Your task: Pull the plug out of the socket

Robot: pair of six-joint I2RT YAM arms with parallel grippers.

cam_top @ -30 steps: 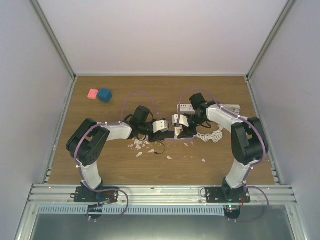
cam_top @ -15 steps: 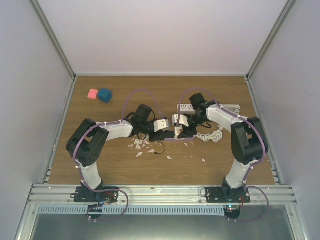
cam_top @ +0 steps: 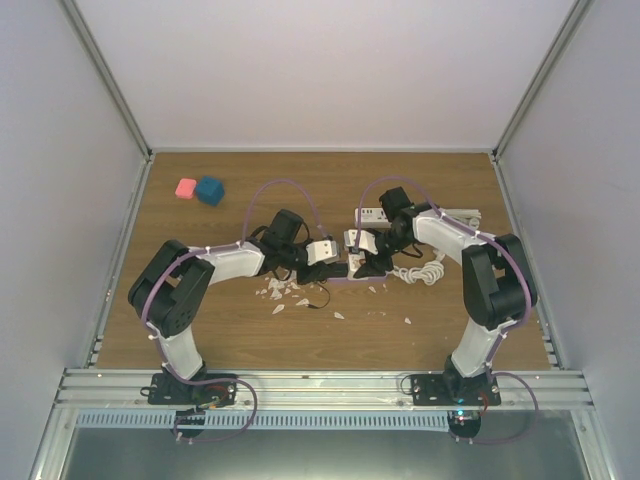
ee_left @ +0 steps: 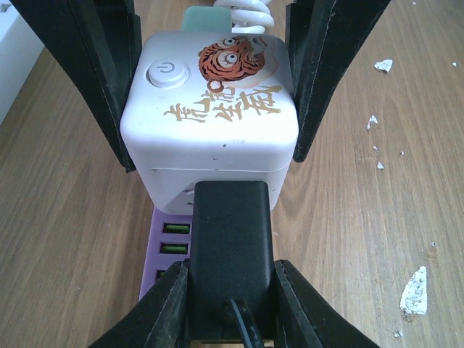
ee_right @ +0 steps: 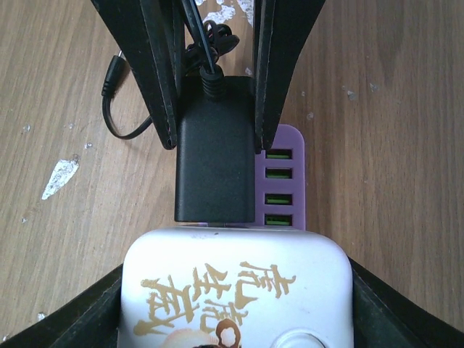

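A white cube socket point(ee_left: 210, 109) with gold lettering and a purple base with green ports point(ee_left: 170, 243) stands at the table's middle point(cam_top: 358, 243). A black plug point(ee_left: 230, 254) is pushed into its side face. My left gripper point(ee_left: 230, 293) is shut on the plug, one finger on each side. My right gripper point(ee_right: 235, 308) is shut on the white socket point(ee_right: 235, 290), its fingers against both sides. In the right wrist view the plug point(ee_right: 214, 163) sits a narrow gap away from the socket, with its black cable point(ee_right: 119, 101) trailing behind it.
A white power strip point(cam_top: 375, 214) and a coiled white cord point(cam_top: 425, 270) lie right of the socket. A pink block point(cam_top: 185, 187) and a blue block point(cam_top: 210, 190) sit at the far left. White scraps point(cam_top: 285, 292) are scattered on the wood in front.
The left gripper has hardly moved; the plug stays in the socket. The right arm has not moved.
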